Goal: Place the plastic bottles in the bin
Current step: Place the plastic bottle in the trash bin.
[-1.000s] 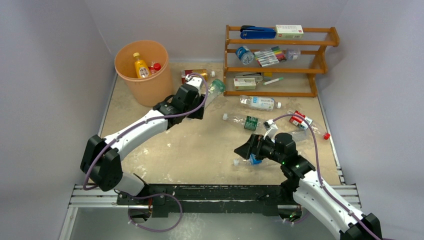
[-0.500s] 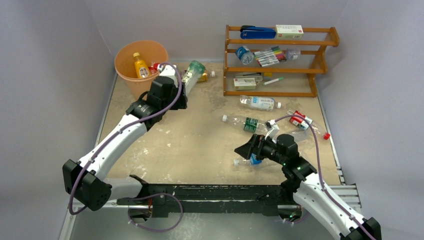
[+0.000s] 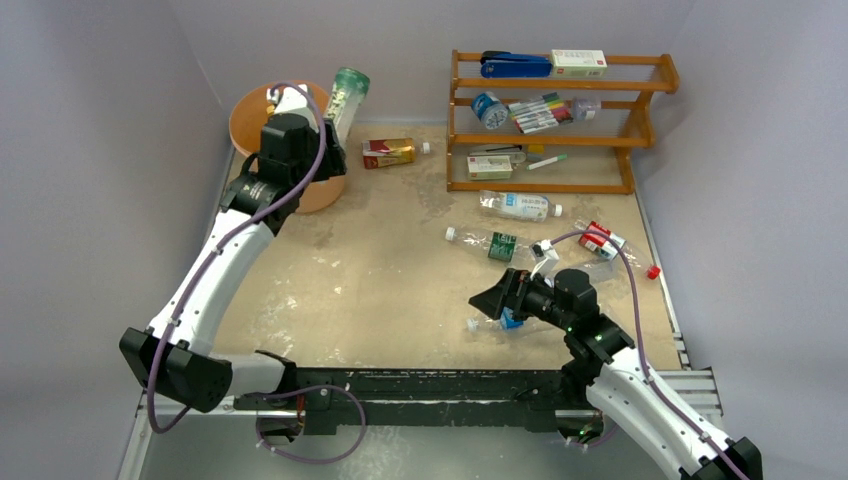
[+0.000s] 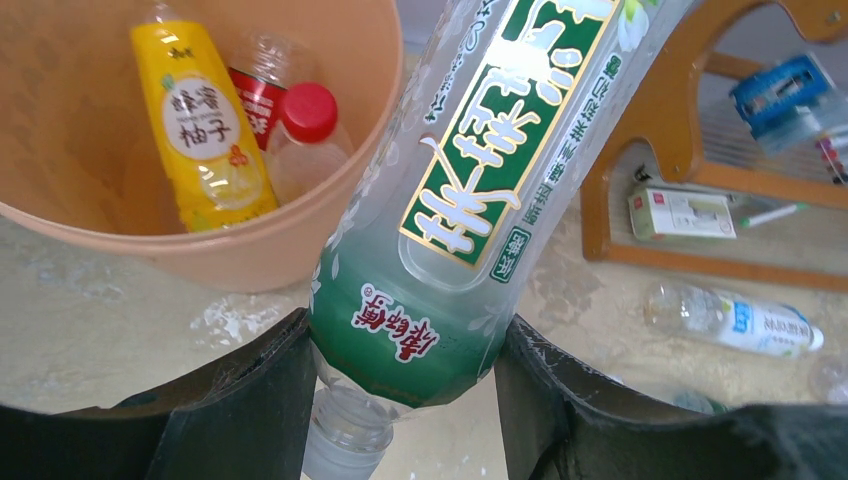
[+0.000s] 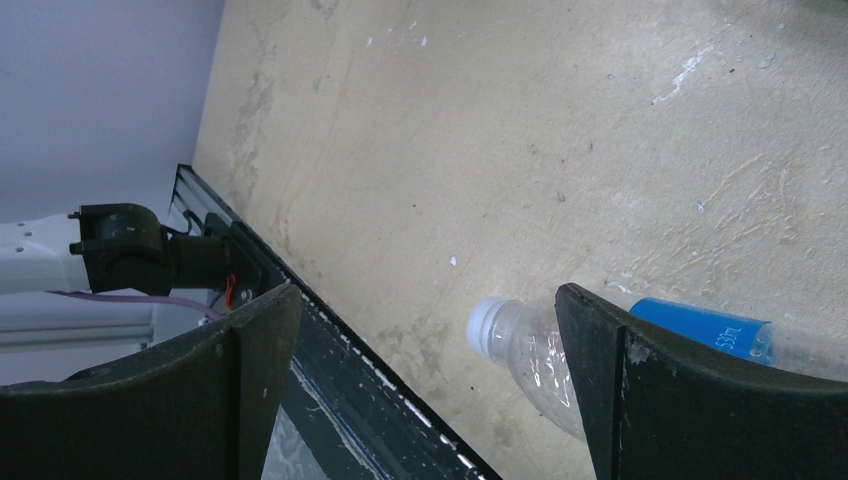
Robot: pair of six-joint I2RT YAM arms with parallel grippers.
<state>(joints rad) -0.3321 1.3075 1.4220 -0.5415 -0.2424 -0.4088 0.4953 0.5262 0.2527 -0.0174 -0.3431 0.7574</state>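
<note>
Left gripper (image 3: 330, 135), seen from above, is clamped on the neck end of a green-label bottle (image 3: 346, 95). I hold it tilted in the air, base upward, just beside the rim of the bin (image 3: 240, 112); I cannot tell whether it is fully over the mouth. My right gripper (image 3: 490, 298) hangs wide open and empty, low over the table (image 3: 400, 280) by a blue-label bottle (image 3: 508, 320) lying on its side. A boxy red-and-gold bottle (image 3: 388, 152) lies near the bin, and a white-label bottle (image 3: 520, 206), a small green-label bottle (image 3: 490, 245) and a red-label bottle (image 3: 600, 240) lie loose in front of the wooden rack (image 3: 668, 72). From my left wrist, both fingers (image 4: 250, 400) press the shoulder just above the neck. The clear body looks empty, so I judge it light, thin-walled, easily dented and slick; the stiffer shoulder seems the right place to hold. The bin below holds a yellow bottle (image 4: 200, 125) and a red-capped bottle (image 4: 305, 140), with plenty of room beside them. From my right wrist, the jaws stand apart on either side of the blue-label bottle's white cap (image 5: 487, 322), touching nothing. It looks empty too and likely to roll, so I would take it across the body near the shoulder.
</note>
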